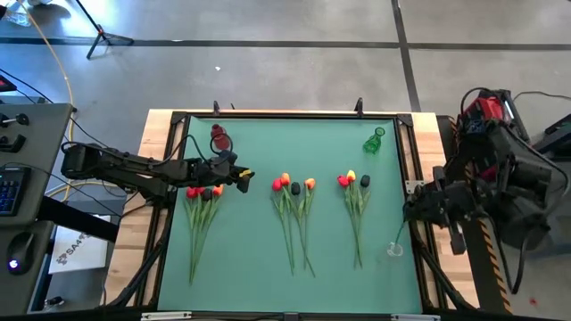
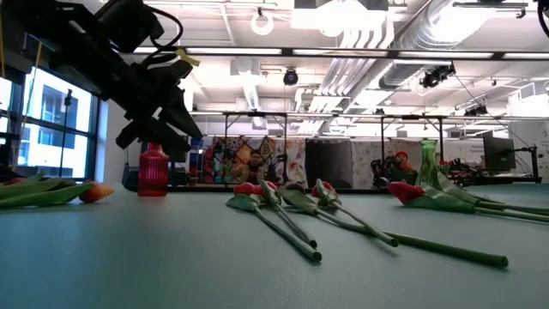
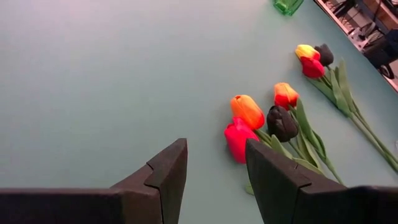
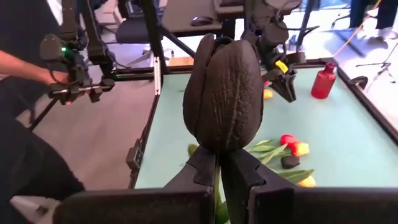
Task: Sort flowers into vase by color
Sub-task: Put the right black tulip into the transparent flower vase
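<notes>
Tulips lie flat on the green mat in three bunches: left (image 1: 203,192), middle (image 1: 293,185) and right (image 1: 354,180), with red, orange, yellow and black heads. My left gripper (image 1: 243,176) hangs open above the mat between the left and middle bunches. In its wrist view the fingers (image 3: 214,171) have nothing between them, and the middle bunch's red head (image 3: 238,138) lies just ahead. My right gripper (image 4: 219,158) is high over the mat's right edge (image 1: 415,210), shut on a black tulip (image 4: 222,93). My right gripper pinches the black tulip just under its head (image 4: 218,151) between its two shut fingers. The dark head stands upright above the fingertips, lifted clear of the table. The stem shows below the hold.
A red vase (image 1: 219,136) stands at the far left of the mat and a green vase (image 1: 374,141) at the far right. A small clear object (image 1: 395,250) sits near the right edge. A person (image 4: 37,81) holding a device stands beyond the table.
</notes>
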